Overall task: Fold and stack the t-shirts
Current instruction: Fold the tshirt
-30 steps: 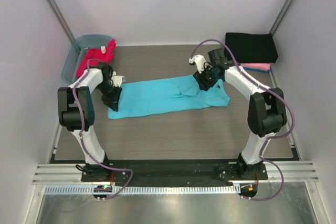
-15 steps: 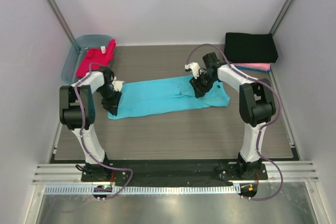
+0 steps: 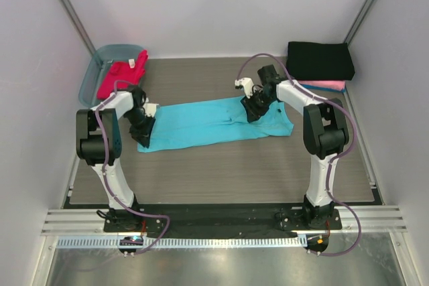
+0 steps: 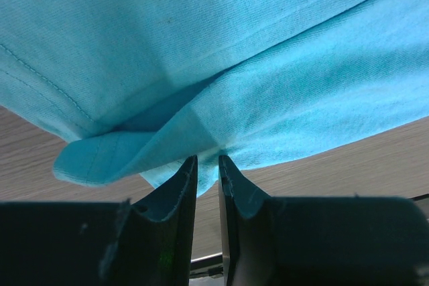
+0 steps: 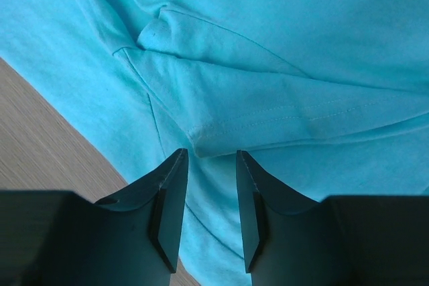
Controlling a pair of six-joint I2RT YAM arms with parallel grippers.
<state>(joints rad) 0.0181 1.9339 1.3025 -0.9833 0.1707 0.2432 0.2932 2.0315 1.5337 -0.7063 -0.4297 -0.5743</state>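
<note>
Top cam: turquoise t-shirt [image 3: 201, 122] stretched between left gripper [image 3: 144, 128] and right gripper [image 3: 251, 108], black shirt [image 3: 320, 60] beyond the right one, tub [image 3: 94, 72] beyond the left. Left wrist: fingers [image 4: 171, 192] nearly closed, pinching the hem. Right wrist: fingers [image 5: 167, 192] apart, nothing held, hem just ahead.

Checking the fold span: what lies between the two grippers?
The turquoise t-shirt, spread out lengthwise, fills the whole stretch from left gripper to right gripper; the top external view shows it.

Pink t-shirt [image 3: 328, 86] mostly under black t-shirt [image 3: 320, 60]; turquoise t-shirt [image 4: 268, 45] cropped in wrist views.
</note>
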